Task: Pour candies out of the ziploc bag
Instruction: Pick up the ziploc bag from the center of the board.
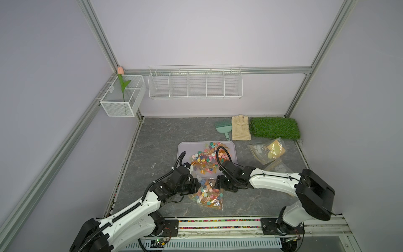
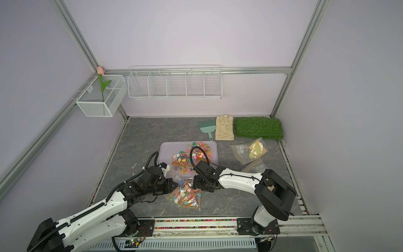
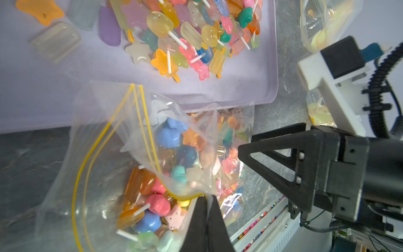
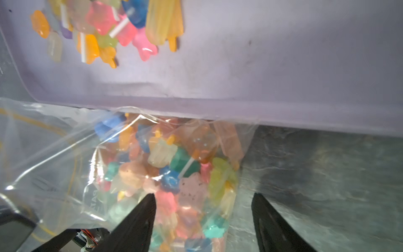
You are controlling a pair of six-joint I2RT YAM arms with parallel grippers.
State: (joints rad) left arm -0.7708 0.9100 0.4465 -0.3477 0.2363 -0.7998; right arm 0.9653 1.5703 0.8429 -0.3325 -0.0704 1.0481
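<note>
The clear ziploc bag [image 1: 209, 195] [image 2: 187, 195] lies on the grey table near the front edge, full of multicoloured candies [image 3: 170, 139] [image 4: 170, 165]. Its yellow-zip mouth [image 3: 104, 139] gapes to the left, alongside the lavender tray [image 1: 183, 148] [image 2: 165, 148] [image 4: 239, 76]. My left gripper [image 1: 197, 185] [image 2: 174, 185] [image 3: 205, 197] is shut on the bag's rim at the zip. My right gripper [image 1: 217, 183] [image 2: 194, 182] [image 4: 204, 200] stands open over the bag's other side, one finger [image 3: 245, 152] beside it. A pile of loose candies [image 1: 209, 157] [image 2: 189, 156] lies on the tray.
Other plastic bags [image 1: 268, 150] with yellow contents lie right of the tray. A teal brush [image 1: 222, 127], a beige glove [image 1: 239, 127] and a green turf mat [image 1: 273, 127] line the back. White wire baskets [image 1: 195, 85] hang on the wall.
</note>
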